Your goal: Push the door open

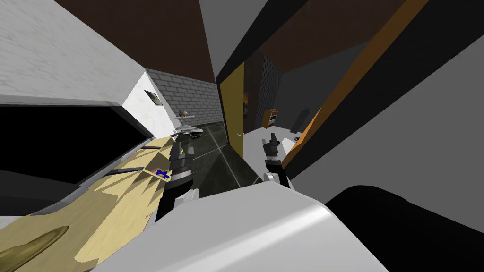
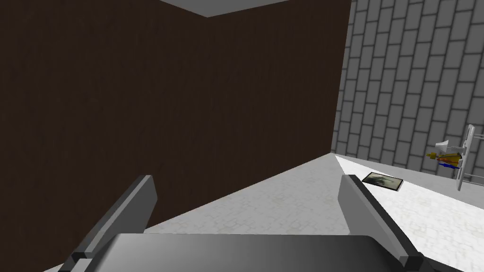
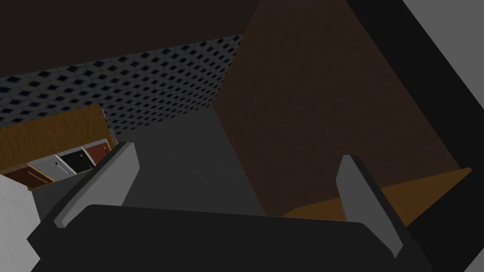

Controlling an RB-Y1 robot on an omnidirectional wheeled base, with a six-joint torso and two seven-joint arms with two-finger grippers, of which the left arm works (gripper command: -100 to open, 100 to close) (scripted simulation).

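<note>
Dark glossy floor (image 1: 212, 156) is shown running from the robot toward a doorway, with a pale wooden surface (image 1: 108, 208) lying along the left. Nearest, both hands are held low and forward. The left hand (image 1: 182, 150) is raised beside the wooden surface, fingers spread and nothing held. The right hand (image 1: 272, 140) is pointed into the opening, its fingers likewise parted and empty.

Just beyond, between the two hands, the door (image 1: 235, 104) is found: a tall ochre panel seen nearly edge-on and standing ajar, with a small pale handle (image 1: 238, 134) on it. The right hand is near the panel but apart from it, and no contact is shown. An orange-brown strip (image 1: 350, 80), judged to be part of a wall beyond the frame, is slanted across the right. Farther off, through the gap, an orange cabinet (image 1: 270, 118) is glimpsed against a patterned wall.

The door is judged to be stiff, flat and fairly heavy, and is expected to swing on its hinges rather than flex. No grasp is called for. A push is best laid on the flat face near the handle, well away from the hinges, where least force is needed. It is judged that thin fingers could slide off the smooth panel or catch on its edge.
</note>
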